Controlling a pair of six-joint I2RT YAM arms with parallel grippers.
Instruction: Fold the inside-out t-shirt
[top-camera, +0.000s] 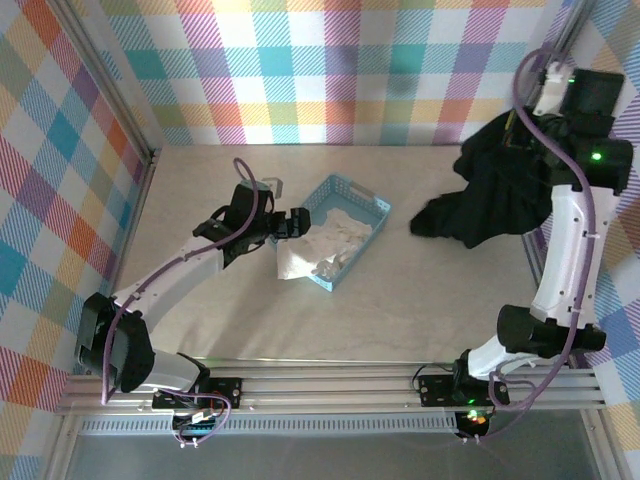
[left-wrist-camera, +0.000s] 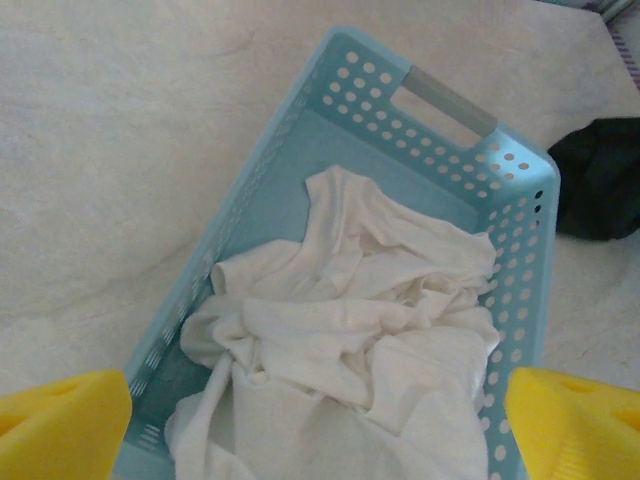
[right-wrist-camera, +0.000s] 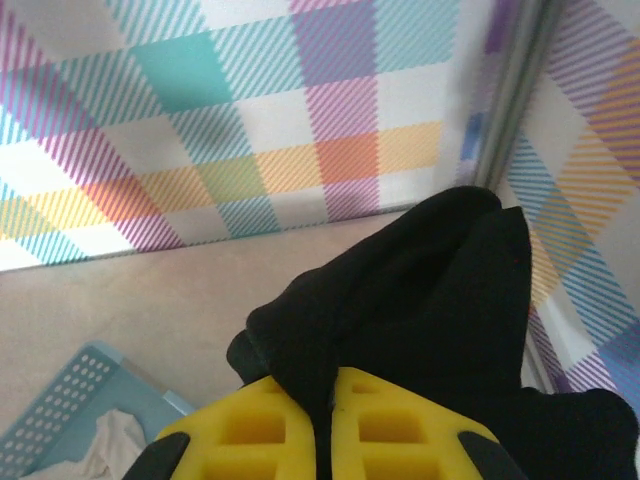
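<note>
The right hand has its 2 yellow fingers pressed together on a fold of the black t-shirt, pinching the cloth between them. In the top view the t-shirt hangs bunched from that raised hand at the far right of the counter, near the checked back wall. Its lower edge trails out to the left, down at the counter surface.

The left hand is spread wide, with 1 yellow finger at each lower corner of its wrist view, and it holds nothing. It hovers over the near end of the light-blue basket, above the white cloth, and it does not touch the cloth. From above, this hand sits at the basket's left end.

Counted: 2 hands, 1 black t-shirt, 1 basket, 1 crumpled white cloth lying in the basket and spilling over its near-left rim. Basket and t-shirt lie only a small gap apart.
</note>
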